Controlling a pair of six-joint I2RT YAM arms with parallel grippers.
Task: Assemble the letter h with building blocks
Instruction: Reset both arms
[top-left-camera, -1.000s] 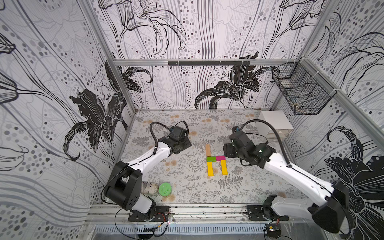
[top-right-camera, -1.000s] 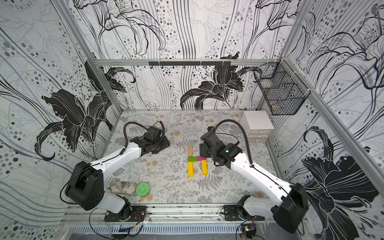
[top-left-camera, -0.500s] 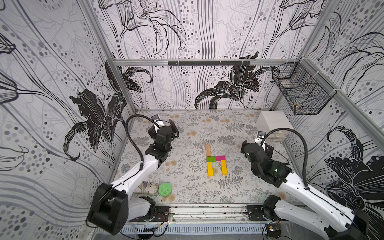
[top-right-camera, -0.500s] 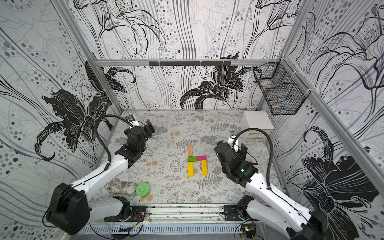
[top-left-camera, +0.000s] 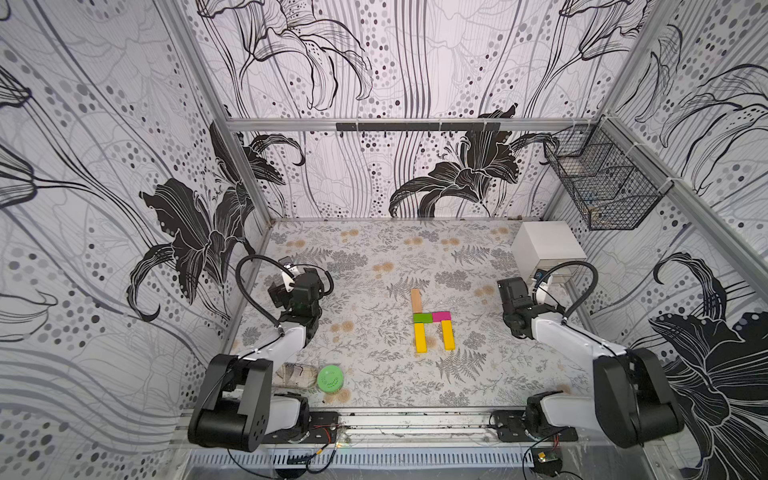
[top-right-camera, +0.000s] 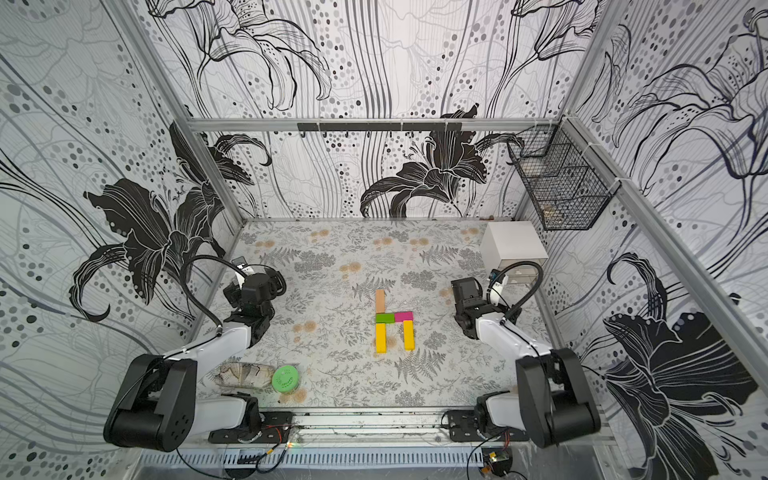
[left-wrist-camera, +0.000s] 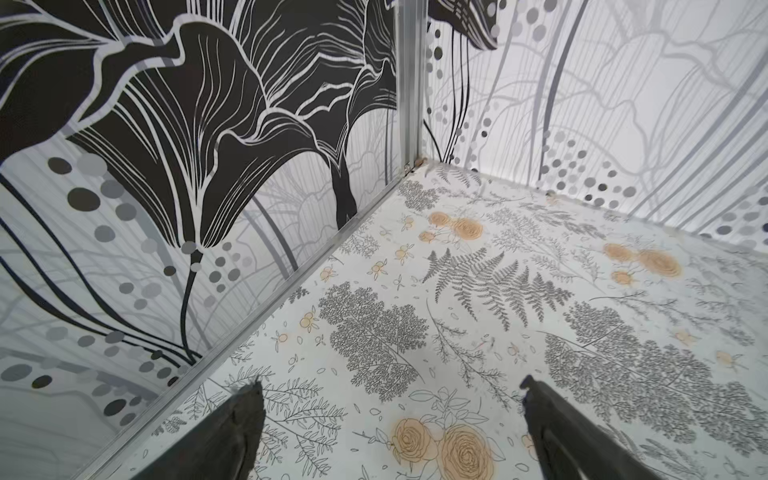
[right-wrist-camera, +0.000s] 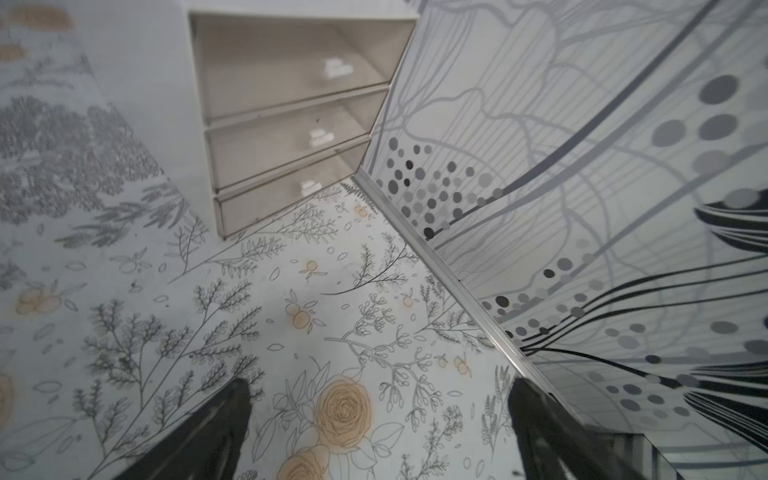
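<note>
Looking down in both top views, the letter h (top-left-camera: 432, 317) lies flat on the floral table (top-left-camera: 374, 257), a little right of centre, and from the near side it reads finished. Its long axis runs near to far. The tan block (top-left-camera: 416, 300) at the far end and the yellow stem block (top-left-camera: 420, 337) at the near end make the stem. The green block (top-left-camera: 422, 318) and pink block (top-left-camera: 441, 316) lie end to end across as the bar, and the yellow leg block (top-left-camera: 447, 334) points toward the near edge on the right. The left gripper (top-left-camera: 299, 286) sits by the left wall and the right gripper (top-left-camera: 512, 291) just in front of the white drawer box (top-left-camera: 544, 245), both well apart from the blocks. A green lid (top-left-camera: 329, 378) rests near-left. Over to the left wrist: the left gripper (left-wrist-camera: 392, 382) has its fingers spread wide over bare table, nothing between them, no block in shot. Right wrist now, and it's the same story: the right gripper (right-wrist-camera: 379, 385) is splayed wide and empty, facing the drawer box (right-wrist-camera: 291, 116). My read on the blocks: light, stiff little bars, probably smooth-faced and easy to skid. Any correction wants a pinch from above across the narrow width at mid-length, coming straight down so the neighbours alongside aren't nudged.
</note>
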